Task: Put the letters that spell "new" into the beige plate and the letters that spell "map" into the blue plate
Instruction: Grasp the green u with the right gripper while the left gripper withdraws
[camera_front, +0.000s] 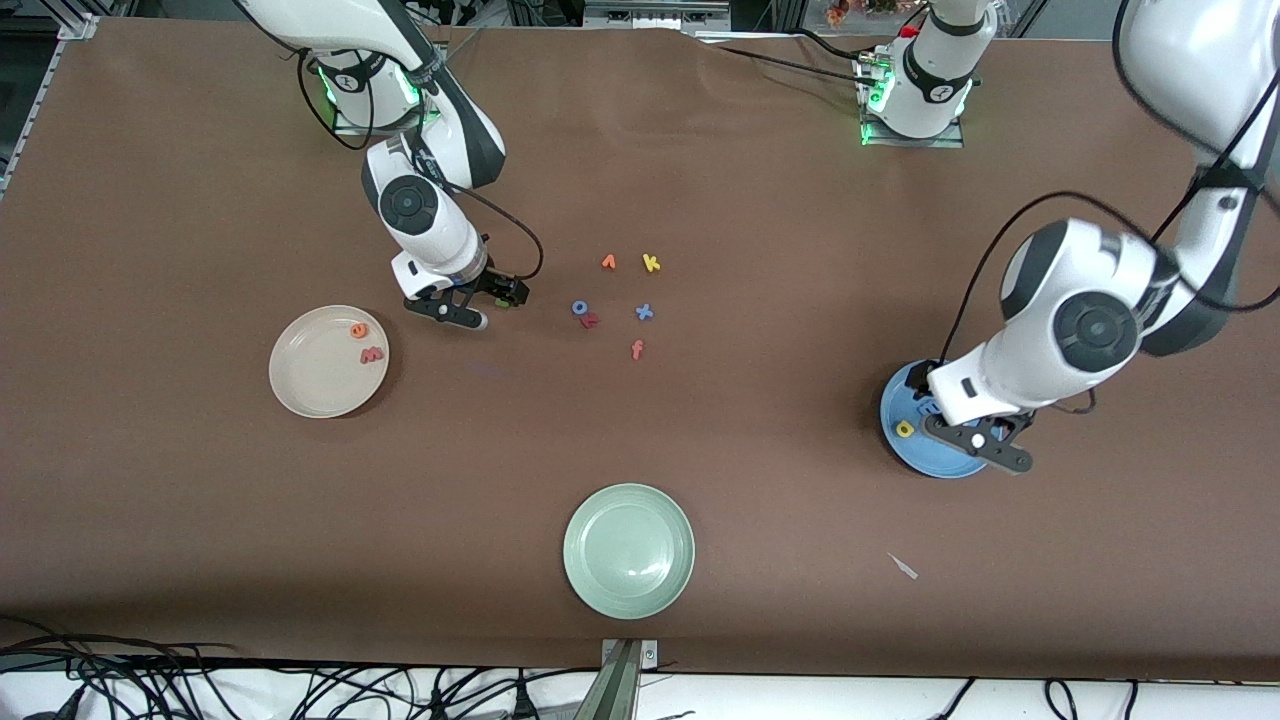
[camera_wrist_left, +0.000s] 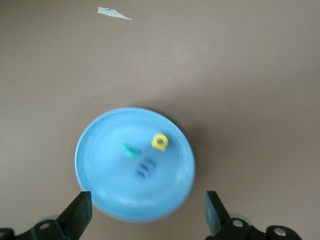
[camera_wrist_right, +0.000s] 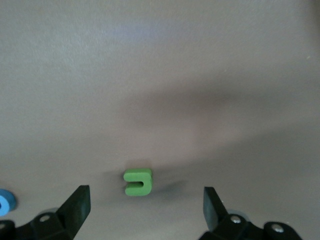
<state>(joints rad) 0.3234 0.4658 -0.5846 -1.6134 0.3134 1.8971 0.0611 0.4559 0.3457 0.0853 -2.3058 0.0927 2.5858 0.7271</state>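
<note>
nearest the front camera sits the pale green plate (camera_front: 629, 550), which plays no part here, so leave it alone. next comes the blue plate (camera_front: 925, 452) at the left arm's end of the table. in the left wrist view it holds the yellow a (camera_wrist_left: 159, 141), the teal p (camera_wrist_left: 130, 150) and the blue m (camera_wrist_left: 146, 169), so "map" looks done. your left gripper (camera_front: 985, 447) hangs over that plate with its jaws spread wide and nothing between them; let that arm wait.

farther off, the beige plate (camera_front: 328, 360) at the right arm's end carries the orange e (camera_front: 358, 330) and the salmon-pink w (camera_front: 371, 355). the green n (camera_wrist_right: 138, 181) is the one letter left, lying on the brown table (camera_front: 200, 500) just beside that plate. your right gripper (camera_front: 478, 303) hovers over it, jaws open and empty.

for a clean pick, i would keep the n centred between the fingers while lowering, since it sits about midway between the fingertips in the right wrist view. come straight down and close gently, as light foam is likely to skate aside. the spare letters (camera_front: 620, 300) lie near, toward the table's middle, so keep clear of them.
</note>
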